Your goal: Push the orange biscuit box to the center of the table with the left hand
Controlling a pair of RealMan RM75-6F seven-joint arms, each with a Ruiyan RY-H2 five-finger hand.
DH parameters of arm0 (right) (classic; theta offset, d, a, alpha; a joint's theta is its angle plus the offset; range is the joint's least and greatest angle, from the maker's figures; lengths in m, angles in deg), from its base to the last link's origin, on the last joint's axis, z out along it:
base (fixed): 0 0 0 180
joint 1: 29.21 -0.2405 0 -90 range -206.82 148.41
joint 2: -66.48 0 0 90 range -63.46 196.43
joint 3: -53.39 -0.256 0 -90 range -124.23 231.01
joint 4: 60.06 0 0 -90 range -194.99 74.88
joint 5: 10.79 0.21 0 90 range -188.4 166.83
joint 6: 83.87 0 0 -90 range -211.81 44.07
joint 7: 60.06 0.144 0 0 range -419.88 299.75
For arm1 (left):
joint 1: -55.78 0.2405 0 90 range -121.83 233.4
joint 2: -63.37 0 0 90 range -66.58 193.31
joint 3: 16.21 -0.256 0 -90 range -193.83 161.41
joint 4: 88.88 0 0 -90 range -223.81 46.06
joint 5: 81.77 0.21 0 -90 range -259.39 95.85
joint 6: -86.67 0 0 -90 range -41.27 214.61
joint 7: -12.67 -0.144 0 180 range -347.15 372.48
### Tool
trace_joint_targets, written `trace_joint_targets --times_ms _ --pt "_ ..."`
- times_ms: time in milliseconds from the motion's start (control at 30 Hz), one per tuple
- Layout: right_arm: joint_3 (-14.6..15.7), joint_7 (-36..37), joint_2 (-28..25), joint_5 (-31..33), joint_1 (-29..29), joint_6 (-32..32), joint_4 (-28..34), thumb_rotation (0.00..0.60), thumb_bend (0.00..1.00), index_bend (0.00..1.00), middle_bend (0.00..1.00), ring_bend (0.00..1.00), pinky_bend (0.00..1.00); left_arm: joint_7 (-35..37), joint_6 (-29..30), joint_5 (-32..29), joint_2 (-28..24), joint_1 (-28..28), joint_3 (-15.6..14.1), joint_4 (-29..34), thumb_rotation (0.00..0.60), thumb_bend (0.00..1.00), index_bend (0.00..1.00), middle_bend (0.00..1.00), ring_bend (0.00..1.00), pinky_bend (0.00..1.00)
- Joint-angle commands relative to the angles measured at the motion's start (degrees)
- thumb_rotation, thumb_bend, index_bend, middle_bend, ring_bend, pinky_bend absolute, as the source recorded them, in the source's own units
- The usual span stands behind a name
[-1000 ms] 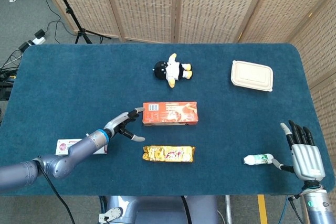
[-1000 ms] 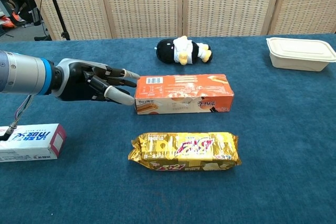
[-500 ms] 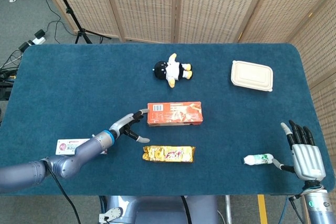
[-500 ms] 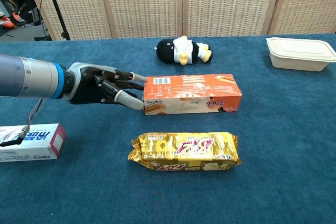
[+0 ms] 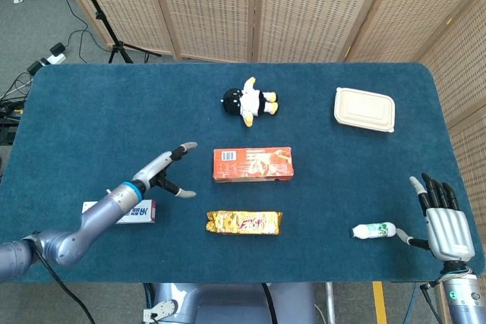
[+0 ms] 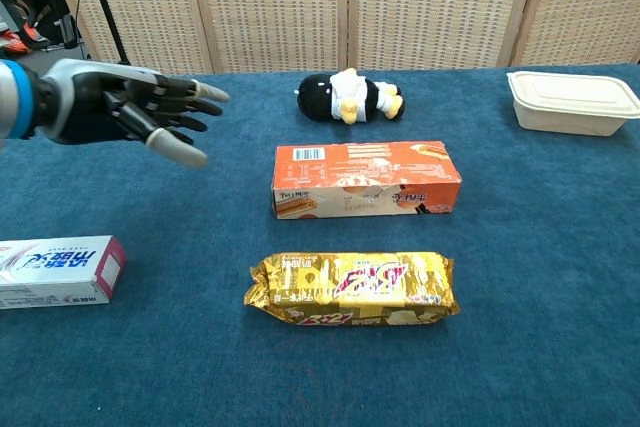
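A dark blue cloth covers the table [image 5: 91, 104], which stands before woven cane screens [image 5: 304, 5] on a grey floor with cables and a stand leg at the left. The orange biscuit box [image 5: 253, 165] lies near the table's middle, between a penguin toy [image 5: 249, 102] and a gold snack pack [image 5: 244, 222]. The left hand [image 5: 163, 171] hovers apart from it, fingers spread and empty; the right hand [image 5: 443, 221] hovers open beside a small tube [image 5: 373, 230].
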Motion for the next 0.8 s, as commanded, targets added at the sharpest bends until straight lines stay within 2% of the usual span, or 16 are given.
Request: trace_joint_targets --times_ms 33,133,233,400,567,800 --pt "-0.01 -0.08 -0.02 -0.05 0.02 -0.09 0.06 0.6 0.05 0.02 0.0 0.0 0.0 -8.09 8.87 4.49 -3.86 4.84 -4.33 2.39 0.6 0.0 0.0 0.0 0.0 0.0" --pt "0.02 -0.3 0.02 -0.05 -0.01 -0.03 0.09 0.6 0.05 0.02 0.0 0.0 0.0 -18.62 20.14 6.74 -3.27 8.74 -7.86 0.96 0.6 0.0 0.0 0.0 0.0 0.0" --pt "0.04 -0.67 0.15 -0.12 -0.04 -0.07 0.13 0.6 0.05 0.02 0.0 0.0 0.0 -30.09 32.76 8.76 -0.46 13.45 -10.74 -0.86 0.6 0.0 0.0 0.0 0.0 0.0" --pt "-0.06 -1.04 0.44 -0.33 0.07 -0.66 0.03 0.6 0.05 0.02 0.0 0.0 0.0 -36.27 46.17 13.54 3.05 20.01 -12.89 -4.96 0.6 0.0 0.0 0.0 0.0 0.0" --pt "-0.52 -0.71 0.69 -0.19 0.25 -1.45 -0.42 0.6 0.05 0.02 0.0 0.0 0.0 -39.71 55.14 18.32 5.62 24.98 -14.65 -9.24 0.6 0.0 0.0 0.0 0.0 0.0" --pt "-0.88 0.02 0.64 -0.22 0.47 -2.18 -0.68 0.6 0.05 0.02 0.0 0.0 0.0 -37.01 59.36 21.85 6.9 29.93 -16.27 -10.98 0.6 0.0 0.0 0.0 0.0 0.0"
